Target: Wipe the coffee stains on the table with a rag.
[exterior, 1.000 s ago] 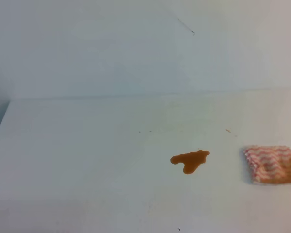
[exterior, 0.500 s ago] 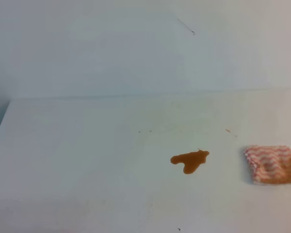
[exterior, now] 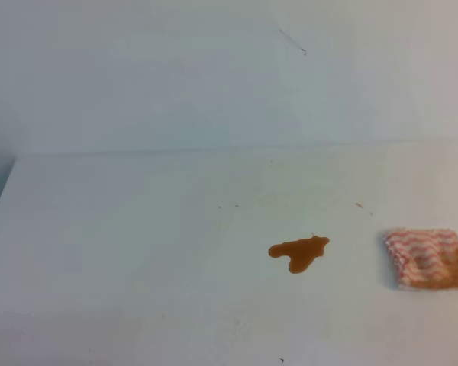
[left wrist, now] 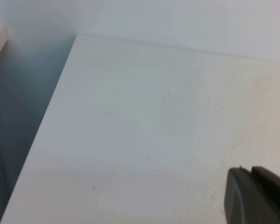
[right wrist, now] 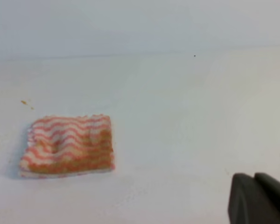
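The coffee stains point(exterior: 299, 252) form one small orange-brown lobed blotch right of the middle of the white table point(exterior: 137, 244). To its right, near the view's right edge, the rag point(exterior: 429, 258) lies flat and folded, with pink-red and white wavy stripes and a tan patch. Neither gripper shows in the high view. In the right wrist view the rag point(right wrist: 67, 145) lies left of and beyond my right gripper point(right wrist: 253, 176), whose dark fingers are pressed together and hold nothing. My left gripper point(left wrist: 250, 170) hangs shut and empty over bare tabletop point(left wrist: 144, 130).
A white wall point(exterior: 214, 76) rises behind the table. The table's left edge point(left wrist: 42, 126) drops to a dark gap point(left wrist: 14, 116). A tiny tan crumb point(exterior: 359, 204) lies beyond the rag, and a few dark specks dot the surface.
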Robot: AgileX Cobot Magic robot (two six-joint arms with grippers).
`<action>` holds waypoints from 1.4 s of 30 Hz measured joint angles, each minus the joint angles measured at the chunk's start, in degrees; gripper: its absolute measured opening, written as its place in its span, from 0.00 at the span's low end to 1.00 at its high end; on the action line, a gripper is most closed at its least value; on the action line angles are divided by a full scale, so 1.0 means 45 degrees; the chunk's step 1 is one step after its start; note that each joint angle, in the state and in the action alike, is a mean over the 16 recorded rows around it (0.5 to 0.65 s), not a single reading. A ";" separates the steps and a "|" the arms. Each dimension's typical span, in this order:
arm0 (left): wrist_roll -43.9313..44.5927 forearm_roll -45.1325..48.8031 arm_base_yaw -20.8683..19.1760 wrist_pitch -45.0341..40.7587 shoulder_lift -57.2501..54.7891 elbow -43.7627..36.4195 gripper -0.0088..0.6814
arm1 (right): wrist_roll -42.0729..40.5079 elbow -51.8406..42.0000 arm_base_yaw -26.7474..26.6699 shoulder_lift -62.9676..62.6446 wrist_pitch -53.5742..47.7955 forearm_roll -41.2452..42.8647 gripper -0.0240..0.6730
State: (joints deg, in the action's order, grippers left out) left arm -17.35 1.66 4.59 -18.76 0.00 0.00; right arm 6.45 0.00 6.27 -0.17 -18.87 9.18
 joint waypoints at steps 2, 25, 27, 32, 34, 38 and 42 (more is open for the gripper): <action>0.0000 0.0000 0.0000 0.0000 0.0000 0.0000 0.01 | 0.0000 0.0000 0.0001 0.0000 0.0000 0.0000 0.03; 0.0000 0.0000 0.0000 0.0000 0.0000 0.0000 0.01 | 0.0000 0.0000 0.0001 0.0000 0.0000 0.0000 0.03; 0.0000 0.0000 -0.0002 0.0005 0.0000 0.0000 0.01 | 0.0000 0.0000 0.0001 0.0000 0.0000 0.0000 0.03; 0.0000 0.0000 -0.0010 0.0024 0.0000 0.0000 0.01 | 0.0000 0.0000 0.0001 0.0000 0.0000 0.0000 0.03; 0.0000 0.0000 -0.0014 0.0033 0.0000 0.0000 0.01 | 0.0000 0.0000 0.0001 0.0000 0.0000 0.0000 0.03; 0.0000 0.0000 -0.0021 0.0051 0.0000 0.0000 0.01 | 0.0000 0.0000 0.0001 0.0000 0.0012 0.0000 0.03; 0.0000 0.0000 -0.0027 0.0067 0.0000 0.0000 0.01 | 0.0007 -0.0003 0.0001 0.0001 0.0344 -0.0045 0.03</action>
State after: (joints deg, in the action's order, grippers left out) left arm -17.35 1.66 4.47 -18.46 0.00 0.00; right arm 6.48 -0.01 6.27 -0.17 -17.33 8.98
